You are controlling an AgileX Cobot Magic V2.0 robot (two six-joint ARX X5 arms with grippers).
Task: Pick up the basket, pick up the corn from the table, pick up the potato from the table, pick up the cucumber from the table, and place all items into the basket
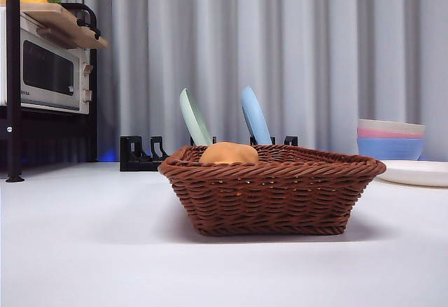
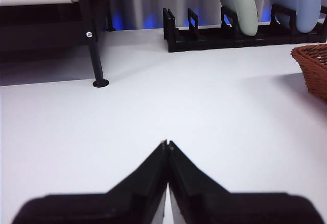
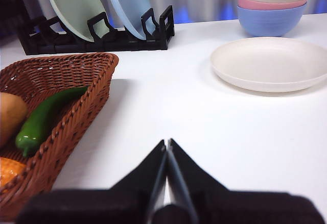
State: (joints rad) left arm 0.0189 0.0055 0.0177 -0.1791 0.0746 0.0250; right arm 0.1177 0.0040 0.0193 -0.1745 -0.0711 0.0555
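The dark reddish-brown wicker basket (image 1: pixel 273 191) stands on the white table in the middle of the front view. The tan-brown potato (image 1: pixel 229 154) shows above its rim. In the right wrist view the basket (image 3: pixel 76 101) holds the potato (image 3: pixel 9 116), the dark green cucumber (image 3: pixel 43 118) and the orange-yellow corn (image 3: pixel 9 169). My right gripper (image 3: pixel 167 143) is shut and empty over bare table beside the basket. My left gripper (image 2: pixel 167 144) is shut and empty, well away from the basket's corner (image 2: pixel 312 66). Neither gripper shows in the front view.
A black dish rack (image 1: pixel 143 154) with a green plate (image 1: pixel 194 117) and a blue plate (image 1: pixel 255 115) stands behind the basket. Stacked pastel bowls (image 1: pixel 390 139) and a white plate (image 1: pixel 416 173) sit at the right. A microwave (image 1: pixel 45 69) on a black shelf stands at the far left.
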